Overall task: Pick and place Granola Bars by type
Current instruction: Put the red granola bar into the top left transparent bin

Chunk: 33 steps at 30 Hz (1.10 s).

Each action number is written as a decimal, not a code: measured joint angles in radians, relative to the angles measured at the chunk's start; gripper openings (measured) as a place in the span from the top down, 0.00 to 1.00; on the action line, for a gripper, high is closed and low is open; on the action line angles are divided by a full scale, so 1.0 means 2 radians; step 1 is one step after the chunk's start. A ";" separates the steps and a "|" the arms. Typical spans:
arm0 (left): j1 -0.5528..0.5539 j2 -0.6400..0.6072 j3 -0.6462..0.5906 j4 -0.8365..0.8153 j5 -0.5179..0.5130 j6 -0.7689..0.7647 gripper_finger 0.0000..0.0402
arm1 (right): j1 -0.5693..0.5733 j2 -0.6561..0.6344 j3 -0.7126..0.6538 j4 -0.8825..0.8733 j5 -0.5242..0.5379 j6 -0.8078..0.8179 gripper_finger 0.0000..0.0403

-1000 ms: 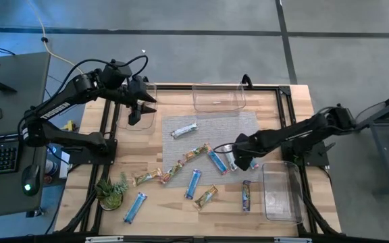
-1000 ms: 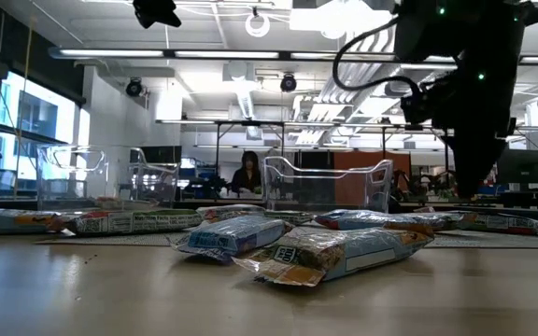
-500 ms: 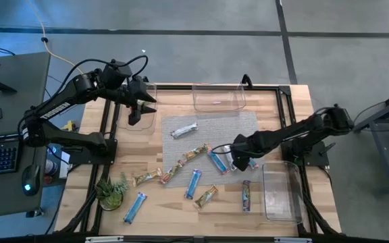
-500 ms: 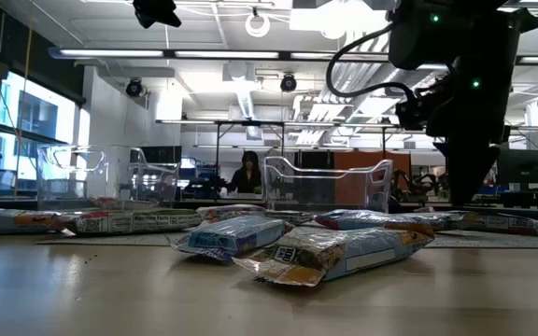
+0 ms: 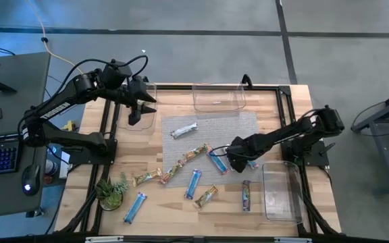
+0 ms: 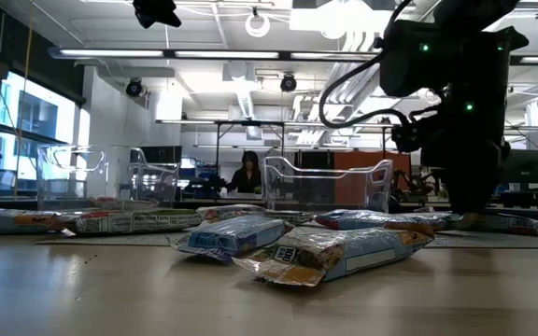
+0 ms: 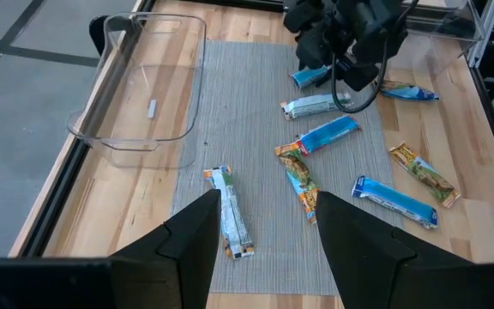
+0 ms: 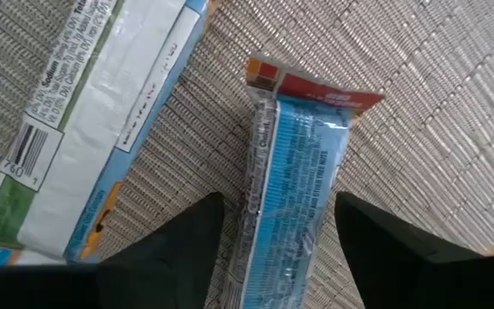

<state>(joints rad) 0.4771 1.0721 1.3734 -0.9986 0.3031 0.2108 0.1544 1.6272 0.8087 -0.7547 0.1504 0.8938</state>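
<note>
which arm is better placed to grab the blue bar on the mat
Right. The right hand is low over the mat with its open fingers either side of the blue bar. The left hand hovers far off by the clear bin at the table's far left corner.

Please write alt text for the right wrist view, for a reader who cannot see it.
The right gripper is open, its two dark fingers straddling a blue wrapped bar that lies on a woven grey mat. Beside it lies a white-wrapped bar with a barcode.
</note>
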 joint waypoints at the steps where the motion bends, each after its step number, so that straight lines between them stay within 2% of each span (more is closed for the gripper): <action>1: 0.000 0.000 0.000 0.000 0.000 0.000 0.54 | -0.001 0.000 0.000 0.001 -0.006 0.000 0.49; 13: 0.000 0.000 0.000 0.000 0.000 0.000 0.54 | -0.008 -0.012 -0.003 0.014 -0.014 -0.020 0.79; 18: 0.000 0.000 0.000 0.000 0.000 -0.001 0.54 | -0.009 -0.012 0.009 0.017 -0.013 -0.025 0.88; 23: 0.000 0.000 0.000 0.000 -0.001 -0.001 0.54 | -0.009 -0.012 0.059 0.017 0.000 -0.065 0.89; 28: 0.000 0.000 0.000 0.002 -0.001 -0.001 0.54 | -0.022 -0.012 0.139 0.024 0.047 -0.147 0.87; 33: 0.000 0.000 0.000 -0.011 -0.006 -0.005 0.54 | -0.050 -0.012 0.199 0.126 0.085 -0.262 0.87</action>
<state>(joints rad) 0.4772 1.0721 1.3731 -1.0198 0.2905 0.2007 0.0537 1.6024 1.2063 -0.5020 0.3210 0.3699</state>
